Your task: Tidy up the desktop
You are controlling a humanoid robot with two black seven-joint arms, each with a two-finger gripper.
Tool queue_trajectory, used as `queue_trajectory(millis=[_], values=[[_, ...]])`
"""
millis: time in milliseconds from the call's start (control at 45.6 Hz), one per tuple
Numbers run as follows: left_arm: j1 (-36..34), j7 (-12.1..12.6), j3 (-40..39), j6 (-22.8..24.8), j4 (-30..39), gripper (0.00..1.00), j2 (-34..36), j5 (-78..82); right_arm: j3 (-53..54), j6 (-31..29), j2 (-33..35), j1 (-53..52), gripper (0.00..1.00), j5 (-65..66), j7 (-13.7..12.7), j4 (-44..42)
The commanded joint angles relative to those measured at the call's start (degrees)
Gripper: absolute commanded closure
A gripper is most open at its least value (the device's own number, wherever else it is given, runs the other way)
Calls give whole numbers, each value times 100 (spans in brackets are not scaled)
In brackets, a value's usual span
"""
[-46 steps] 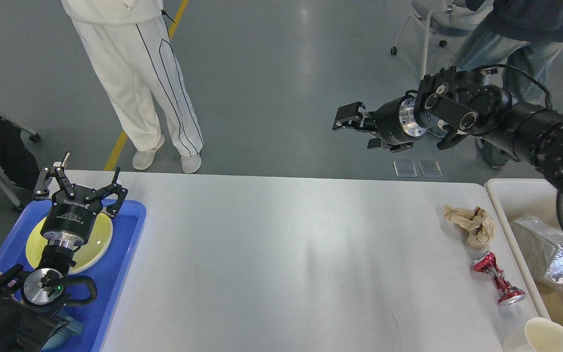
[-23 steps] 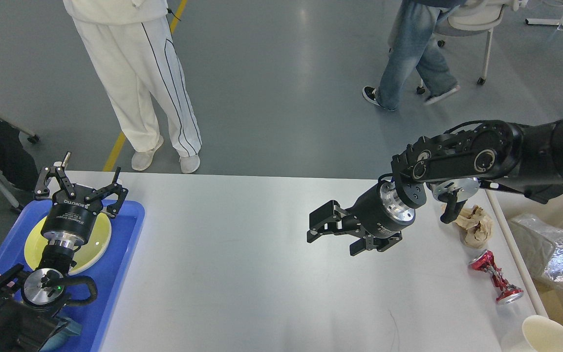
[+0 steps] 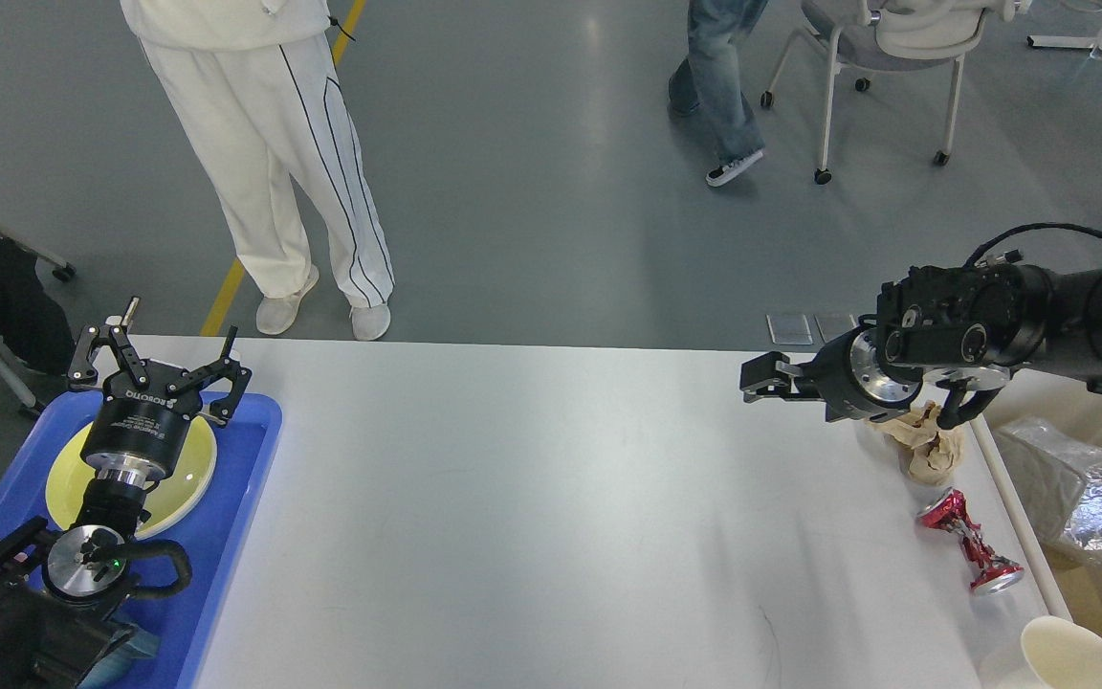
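Spreading below both arms, the desktop [image 3: 532, 517] fills the lower part of the view. The right gripper [image 3: 769, 383] hangs above its far right part, pointing left; seen nearly edge-on, its fingers cannot be told apart, so whether it is open is unclear. Just behind its wrist lies a crumpled brown paper wad [image 3: 929, 445], partly hidden by the arm, and nearer than that a crushed red can [image 3: 970, 547] rests on the surface. A cream cup [image 3: 1068, 655] stands at the near right corner. The left gripper [image 3: 161, 362] hovers with its fingers spread wide, holding nothing, above a yellow plate [image 3: 183, 469] in a blue tray [image 3: 245, 478] at the left end.
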State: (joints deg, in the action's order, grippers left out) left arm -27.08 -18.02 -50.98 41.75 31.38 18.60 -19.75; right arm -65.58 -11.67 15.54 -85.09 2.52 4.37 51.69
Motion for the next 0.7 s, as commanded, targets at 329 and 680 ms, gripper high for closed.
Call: queue_trajectory(millis=[329, 680], values=[[1, 0, 0, 0, 0, 3, 4, -3, 98, 772, -16, 2725, 0, -128, -6, -3261], [1, 0, 0, 0, 0, 3, 4, -3, 150, 851, -227, 3367, 0, -128, -6, -3534]])
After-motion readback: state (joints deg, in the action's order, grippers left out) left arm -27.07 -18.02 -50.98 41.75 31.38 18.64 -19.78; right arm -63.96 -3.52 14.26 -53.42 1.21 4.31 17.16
